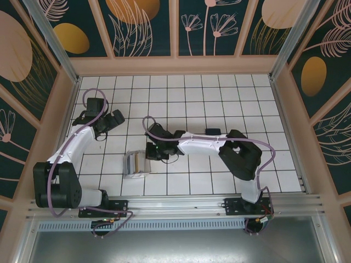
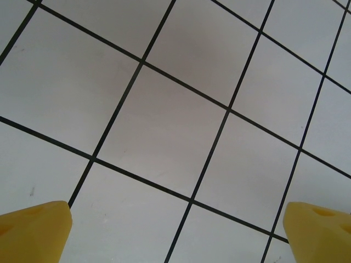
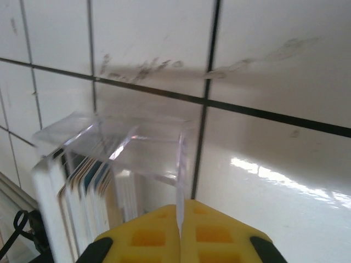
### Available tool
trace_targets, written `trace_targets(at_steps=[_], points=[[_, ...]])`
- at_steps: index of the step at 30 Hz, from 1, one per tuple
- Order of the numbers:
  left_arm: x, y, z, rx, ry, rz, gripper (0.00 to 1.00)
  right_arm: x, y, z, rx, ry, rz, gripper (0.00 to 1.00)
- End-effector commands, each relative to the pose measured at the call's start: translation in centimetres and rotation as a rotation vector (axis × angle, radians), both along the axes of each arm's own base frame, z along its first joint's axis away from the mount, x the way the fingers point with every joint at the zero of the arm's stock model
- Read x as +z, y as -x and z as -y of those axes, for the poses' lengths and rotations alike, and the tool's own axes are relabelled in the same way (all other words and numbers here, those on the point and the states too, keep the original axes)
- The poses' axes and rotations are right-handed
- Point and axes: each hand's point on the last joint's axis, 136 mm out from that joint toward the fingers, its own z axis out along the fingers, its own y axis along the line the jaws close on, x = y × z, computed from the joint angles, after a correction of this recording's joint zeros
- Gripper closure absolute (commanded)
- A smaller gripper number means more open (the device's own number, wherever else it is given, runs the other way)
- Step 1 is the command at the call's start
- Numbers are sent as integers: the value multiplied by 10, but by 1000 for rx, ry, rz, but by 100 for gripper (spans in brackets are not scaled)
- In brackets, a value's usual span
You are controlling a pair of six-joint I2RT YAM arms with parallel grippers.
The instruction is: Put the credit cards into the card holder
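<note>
My right fingers [image 3: 148,238] are closed, seemingly pinching the card holder [image 3: 137,137] by its thin clear wall, directly ahead of them. The credit cards [image 3: 88,175] stand in its slots, left of the fingers. My left fingers [image 2: 33,233] gape over bare bench [image 2: 164,126]. Risk: any pull now drags or tips the holder and spills cards, or the slick wall slips free.

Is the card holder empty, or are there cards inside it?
Not empty: several cards sit side by side inside the card holder.
</note>
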Motion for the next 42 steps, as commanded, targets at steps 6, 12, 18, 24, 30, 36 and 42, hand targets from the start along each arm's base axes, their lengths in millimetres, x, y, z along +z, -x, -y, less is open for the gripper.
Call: trace_targets(at_steps=[6, 12, 18, 24, 30, 36, 42], points=[[13, -7, 1, -16, -6, 9, 1, 7, -44, 29, -149, -12, -20, 100], [14, -5, 3, -24, 2, 11, 1, 15, -101, 63, -262, -9, 19, 100], [9, -5, 15, -99, 39, 1, 1, 12, -191, 132, -415, 51, 90, 100], [5, -4, 22, -135, 62, -11, 1, 2, -254, 215, -565, 105, 98, 99], [1, -3, 25, -152, 73, -22, 1, 5, -270, 267, -604, 147, 94, 70], [-4, -3, 31, -166, 103, -34, 1, 43, -262, 300, -584, 208, 205, 49], [-3, 0, 38, -190, 140, -16, 1, 62, -207, 325, -563, 243, 309, 41]])
